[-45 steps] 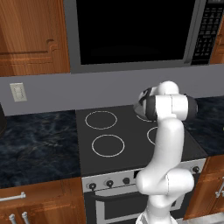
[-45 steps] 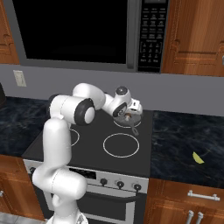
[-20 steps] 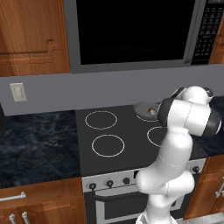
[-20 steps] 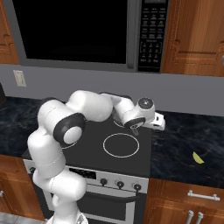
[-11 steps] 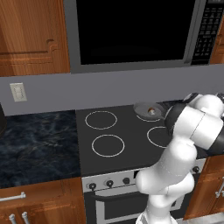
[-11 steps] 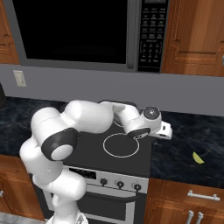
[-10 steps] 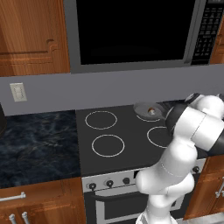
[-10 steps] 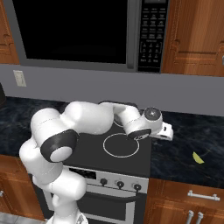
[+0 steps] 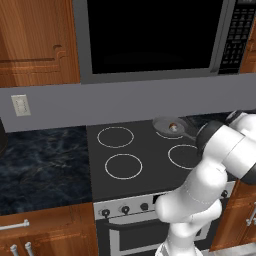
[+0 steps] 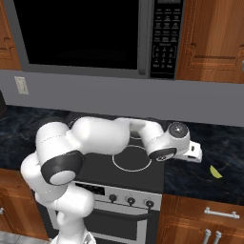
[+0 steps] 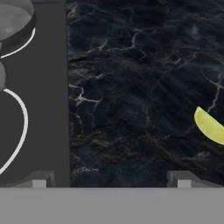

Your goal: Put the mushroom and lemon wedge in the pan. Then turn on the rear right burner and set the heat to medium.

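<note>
Pincer: the pincer (image 11: 109, 177) is seen spread wide with nothing between its tips; in the right base view it (image 10: 194, 153) is held out past the right edge of the stove (image 10: 119, 169), over the dark marbled tabletop (image 10: 209, 147).
Lemon wedge: the lemon wedge (image 10: 215, 172) is seen lying on the tabletop to the right of the stove, near the pincer but apart from it; in the hand view it (image 11: 210, 126) is found at the right edge, flat on the dark stone (image 11: 140, 87).
Pan: the pan (image 9: 170, 127) is seen on the rear right burner (image 9: 168, 133) of the stove (image 9: 145, 170), its handle pointing to the right; part of its rim (image 11: 15, 22) is caught at the top left of the hand view.
Mushroom: the mushroom (image 9: 173, 126) is seen inside the pan as a small brown lump.
Arm: the arm (image 10: 105, 136) is stretched low across the stove from left to right.
Surroundings: a microwave (image 10: 95, 38) is mounted above the stove, and wooden cabinets (image 10: 212, 40) are seen beside it.
</note>
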You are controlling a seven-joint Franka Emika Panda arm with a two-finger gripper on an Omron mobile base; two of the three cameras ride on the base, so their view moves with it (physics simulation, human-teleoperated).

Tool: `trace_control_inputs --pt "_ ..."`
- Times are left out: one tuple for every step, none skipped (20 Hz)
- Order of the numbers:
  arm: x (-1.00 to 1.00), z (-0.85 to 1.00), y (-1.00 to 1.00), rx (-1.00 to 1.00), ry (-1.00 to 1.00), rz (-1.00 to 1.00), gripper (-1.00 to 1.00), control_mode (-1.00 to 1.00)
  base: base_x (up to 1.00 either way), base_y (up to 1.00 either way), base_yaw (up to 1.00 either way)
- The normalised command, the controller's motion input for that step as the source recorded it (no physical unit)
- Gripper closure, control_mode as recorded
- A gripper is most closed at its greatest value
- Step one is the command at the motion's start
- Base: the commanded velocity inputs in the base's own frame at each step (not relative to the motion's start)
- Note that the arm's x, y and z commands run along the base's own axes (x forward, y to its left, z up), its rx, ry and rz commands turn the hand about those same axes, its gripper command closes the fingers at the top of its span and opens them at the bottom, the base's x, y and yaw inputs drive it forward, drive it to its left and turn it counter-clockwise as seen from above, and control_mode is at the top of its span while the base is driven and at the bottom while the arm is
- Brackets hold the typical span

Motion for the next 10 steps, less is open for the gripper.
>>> trace_control_inputs --pt "-0.32 0.0 -0.49 -0.01 0.09 0.0 -1.0 -1.0 0.0 0.0 0.0" --pt "-0.24 0.0 -0.47 -0.02 0.09 0.0 -1.0 -1.0 0.0 0.0 0.0" --pt "-0.17 0.0 -0.48 -0.03 0.12 0.0 -1.0 -1.0 0.0 0.0 0.0" --pt "-0.11 0.0 -0.44 -0.04 0.14 0.0 -1.0 -1.0 0.0 0.0 0.0" --pt "-0.06 0.0 -0.41 -0.05 0.15 0.0 -1.0 -1.0 0.0 0.0 0.0" --pt "0.0 0.0 -0.36 -0.07 0.19 0.0 -1.0 -1.0 0.0 0.0 0.0" --pt "0.0 0.0 -0.29 -0.1 0.2 0.0 -1.0 -1.0 0.0 0.0 0.0" --pt "0.0 0.0 -0.25 -0.11 0.2 0.0 -1.0 -1.0 0.0 0.0 0.0" --pt "0.0 0.0 -0.26 -0.11 0.21 0.0 -1.0 -1.0 0.0 0.0 0.0" --pt "0.0 0.0 -0.24 -0.11 0.21 0.0 -1.0 -1.0 0.0 0.0 0.0"
